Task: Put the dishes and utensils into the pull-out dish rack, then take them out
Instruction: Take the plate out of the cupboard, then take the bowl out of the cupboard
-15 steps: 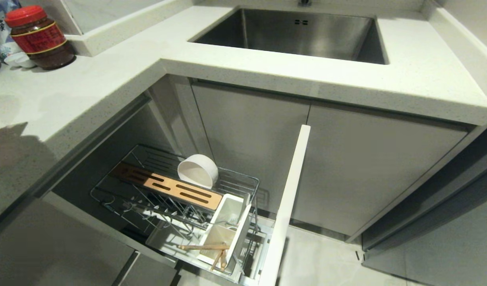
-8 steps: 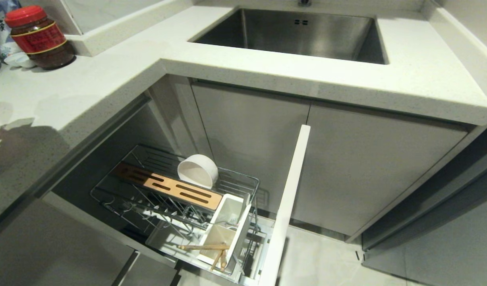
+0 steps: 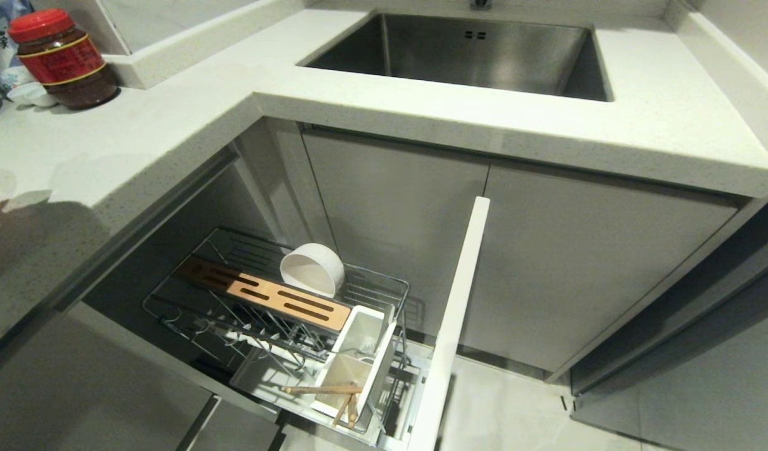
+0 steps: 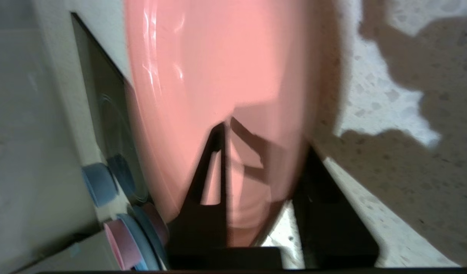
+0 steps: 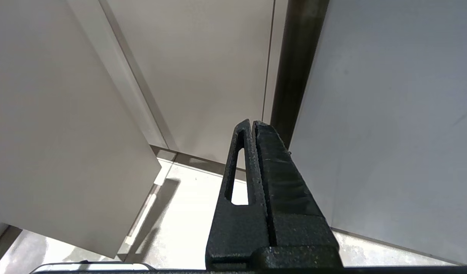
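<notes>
Speckled white countertop [image 4: 389, 95] lies under the large pale-pink round plate [image 4: 218, 76], whose rim sits between the left gripper [image 4: 262, 152]'s parted black fingers [image 4: 214, 163].

Speckled white L-shaped counter [image 3: 190, 94], steel sink [image 3: 478, 53] set in it, grey cabinet doors [image 3: 584, 263] below, pale tile floor [image 3: 509, 413], red-lidded jar [image 3: 64, 59] at counter's back left.

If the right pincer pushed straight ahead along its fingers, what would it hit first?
Probably the pale cabinet door ahead of the shut right pincer; nothing shows between, though depth is unclear.
</notes>
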Robot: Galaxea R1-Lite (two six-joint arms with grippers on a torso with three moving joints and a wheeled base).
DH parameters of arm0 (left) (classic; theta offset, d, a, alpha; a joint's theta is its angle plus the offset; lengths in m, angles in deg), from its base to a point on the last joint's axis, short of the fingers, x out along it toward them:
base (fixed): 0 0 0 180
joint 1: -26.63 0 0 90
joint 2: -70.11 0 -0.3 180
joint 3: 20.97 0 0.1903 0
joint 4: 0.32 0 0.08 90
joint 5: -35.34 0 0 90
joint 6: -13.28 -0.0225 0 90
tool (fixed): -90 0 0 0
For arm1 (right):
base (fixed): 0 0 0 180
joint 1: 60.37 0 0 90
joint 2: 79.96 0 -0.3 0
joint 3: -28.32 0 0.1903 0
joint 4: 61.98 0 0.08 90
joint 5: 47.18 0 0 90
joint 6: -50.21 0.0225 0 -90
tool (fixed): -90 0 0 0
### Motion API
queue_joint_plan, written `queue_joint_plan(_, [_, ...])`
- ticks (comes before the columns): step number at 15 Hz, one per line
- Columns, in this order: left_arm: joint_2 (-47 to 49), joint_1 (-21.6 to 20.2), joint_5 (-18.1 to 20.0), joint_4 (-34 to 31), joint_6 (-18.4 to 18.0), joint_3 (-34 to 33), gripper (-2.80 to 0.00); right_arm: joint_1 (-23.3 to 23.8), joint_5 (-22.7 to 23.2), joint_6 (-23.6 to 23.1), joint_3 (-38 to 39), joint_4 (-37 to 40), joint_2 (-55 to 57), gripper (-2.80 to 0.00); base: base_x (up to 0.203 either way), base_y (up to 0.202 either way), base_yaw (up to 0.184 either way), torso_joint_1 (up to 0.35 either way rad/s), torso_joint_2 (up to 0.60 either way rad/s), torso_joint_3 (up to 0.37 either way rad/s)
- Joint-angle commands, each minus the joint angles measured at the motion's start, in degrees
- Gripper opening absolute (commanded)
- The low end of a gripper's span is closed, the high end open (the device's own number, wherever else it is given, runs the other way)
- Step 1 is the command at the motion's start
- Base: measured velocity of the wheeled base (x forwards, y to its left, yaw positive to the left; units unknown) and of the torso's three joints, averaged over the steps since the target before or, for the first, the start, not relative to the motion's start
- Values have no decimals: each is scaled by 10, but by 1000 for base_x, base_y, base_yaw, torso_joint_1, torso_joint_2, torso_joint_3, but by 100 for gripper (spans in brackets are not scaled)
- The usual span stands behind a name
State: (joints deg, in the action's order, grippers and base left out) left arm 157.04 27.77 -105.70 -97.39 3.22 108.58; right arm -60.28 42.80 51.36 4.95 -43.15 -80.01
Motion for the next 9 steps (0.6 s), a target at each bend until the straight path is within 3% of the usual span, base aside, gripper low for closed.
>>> queue_joint_plan(1, [-5, 3, -1, -2, 0, 5, 0, 0, 0, 0, 15, 0, 0, -280, 0, 0, 0, 0, 0, 0])
queue_joint_plan(5, [-15, 8, 45, 0, 1, 14, 0, 0, 0, 0, 15, 0, 0, -280, 0, 0, 0, 0, 0, 0])
queue_joint_plan(9, [-50, 50, 141, 1, 9, 41, 0, 0, 0, 0, 15, 0, 0, -280, 0, 0, 0, 0, 0, 0])
